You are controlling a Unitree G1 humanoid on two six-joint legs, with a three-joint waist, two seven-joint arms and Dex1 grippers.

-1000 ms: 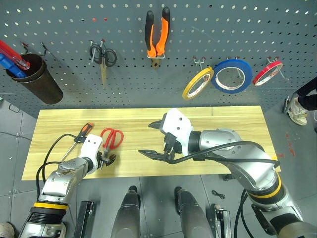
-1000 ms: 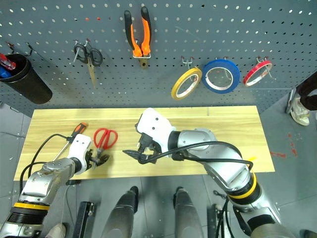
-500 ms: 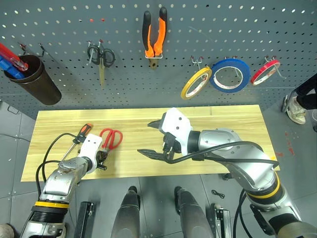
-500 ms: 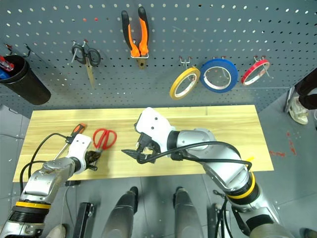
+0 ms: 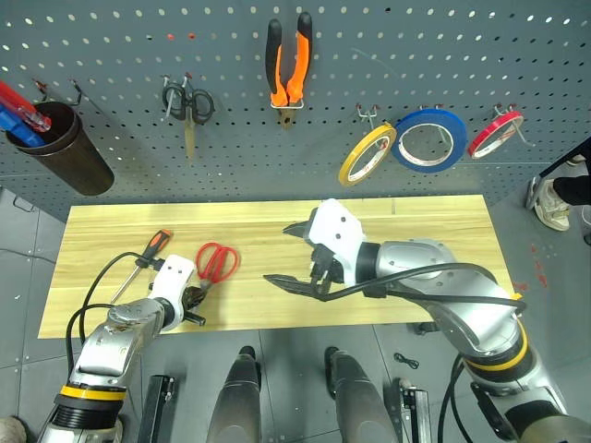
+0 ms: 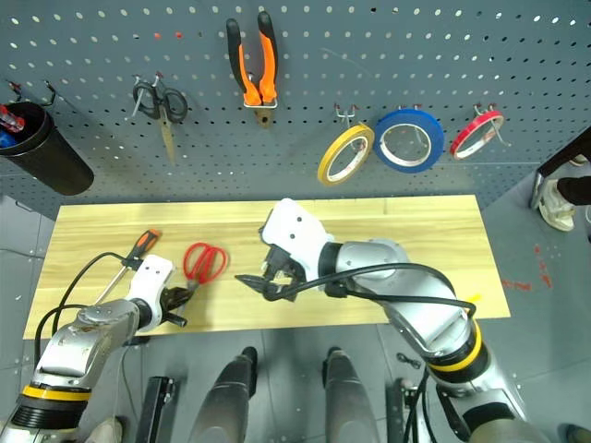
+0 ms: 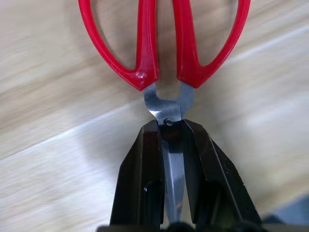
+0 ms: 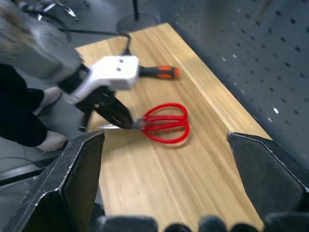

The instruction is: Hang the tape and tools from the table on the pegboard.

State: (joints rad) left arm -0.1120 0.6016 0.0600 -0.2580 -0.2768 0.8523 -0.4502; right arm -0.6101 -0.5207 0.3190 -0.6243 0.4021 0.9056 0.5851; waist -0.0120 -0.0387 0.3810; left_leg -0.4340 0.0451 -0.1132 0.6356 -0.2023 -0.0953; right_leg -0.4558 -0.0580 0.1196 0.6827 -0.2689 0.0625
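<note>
My left gripper (image 5: 195, 302) is shut on the blades of the red-handled scissors (image 5: 217, 262), right at the pivot, with the fingers (image 7: 140, 159) clamped on either side. The handles point away from me, low over the table (image 5: 425, 231). The screwdriver (image 5: 153, 248) lies just left of them on the planks. My right gripper (image 5: 288, 256) hangs open and empty over the table's middle. On the pegboard (image 5: 111, 46) the pliers (image 5: 289, 63) hang on a hook at top centre, and the yellow tape (image 5: 367, 154) hangs on a hook to their right.
A blue ring (image 5: 430, 138) and a red ring (image 5: 496, 133) hang beside the tape. Black-handled scissors (image 5: 189, 103) hang left of the pliers. A dark cup (image 5: 65, 148) with red and blue tools is fixed at the pegboard's far left. A person's shoe (image 5: 552, 205) shows at the right edge.
My left gripper has shut on the scissors' blades and drawn back a little. The scissors have shifted slightly right with it. The right arm has moved slightly right.
</note>
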